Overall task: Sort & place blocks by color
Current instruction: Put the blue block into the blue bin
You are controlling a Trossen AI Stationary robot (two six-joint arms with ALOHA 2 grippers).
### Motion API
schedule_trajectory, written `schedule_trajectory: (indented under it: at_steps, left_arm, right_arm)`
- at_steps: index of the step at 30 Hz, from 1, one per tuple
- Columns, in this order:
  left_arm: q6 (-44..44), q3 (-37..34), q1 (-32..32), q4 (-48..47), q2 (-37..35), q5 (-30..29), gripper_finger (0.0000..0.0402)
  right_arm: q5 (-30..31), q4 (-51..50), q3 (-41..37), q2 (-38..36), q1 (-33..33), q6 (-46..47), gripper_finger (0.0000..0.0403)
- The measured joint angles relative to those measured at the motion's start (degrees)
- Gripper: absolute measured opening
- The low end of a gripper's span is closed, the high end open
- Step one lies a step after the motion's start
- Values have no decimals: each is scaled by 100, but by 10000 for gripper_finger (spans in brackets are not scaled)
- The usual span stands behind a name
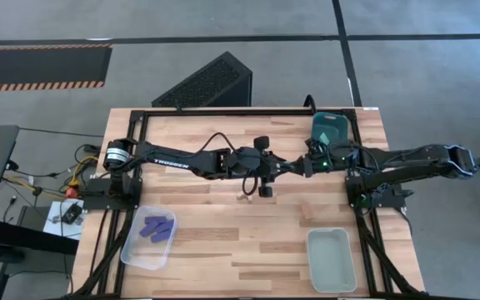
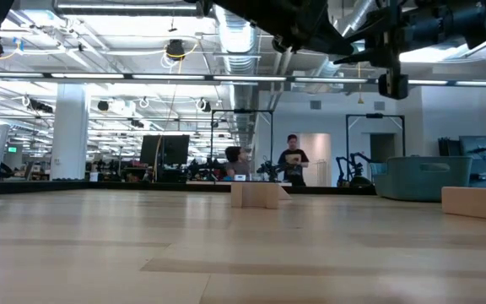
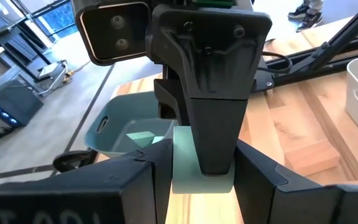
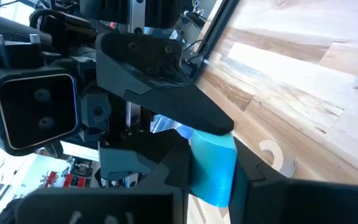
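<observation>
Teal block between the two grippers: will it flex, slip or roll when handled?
The teal block looks rigid and flat-faced, so probably no flex or roll. Its smooth sheen suggests it could slip. It is small, likely light; the left gripper and right gripper both clamp it.

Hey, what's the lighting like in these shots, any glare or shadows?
High view: even overhead light, faint shadows under the arms on the light wooden table. Low view: bright ceiling strips, arms silhouetted, sheen on the tabletop. Left wrist view: the right end effector looms close, shading the light teal cube.
</observation>
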Motion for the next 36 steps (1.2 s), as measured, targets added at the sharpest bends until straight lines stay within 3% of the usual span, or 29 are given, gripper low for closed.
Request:
schedule_trajectory:
  at_steps: [7, 14, 17, 23, 30, 33, 36]
  left_arm:
    - [-416, 1, 9, 11, 0, -129, 121]
    - [-1217, 12, 17, -147, -1, -223, 184]
    - [-1644, 13, 40, -501, -2, -252, 214]
    - [-2442, 13, 157, -1748, -2, -242, 257]
    - [-2604, 11, 538, -3030, -2, 9, 261]
    - [-2396, 9, 741, -3105, -2, 211, 253]
    - [-2002, -2, 979, -2989, -2, 437, 244]
  right_arm:
    - [-84, 11, 0, -19, -168, 2, 69]
    - [-21, -63, 0, -92, -368, -213, 65]
    - [424, -362, 0, -94, -543, -313, 65]
    - [1951, -1631, -2, -94, -963, -337, 65]
    - [3691, -4028, -2, -39, -1384, 412, 64]
    - [4038, -4503, -2, 28, -1575, 562, 67]
    - [3952, -4520, -2, 121, -1832, 426, 85]
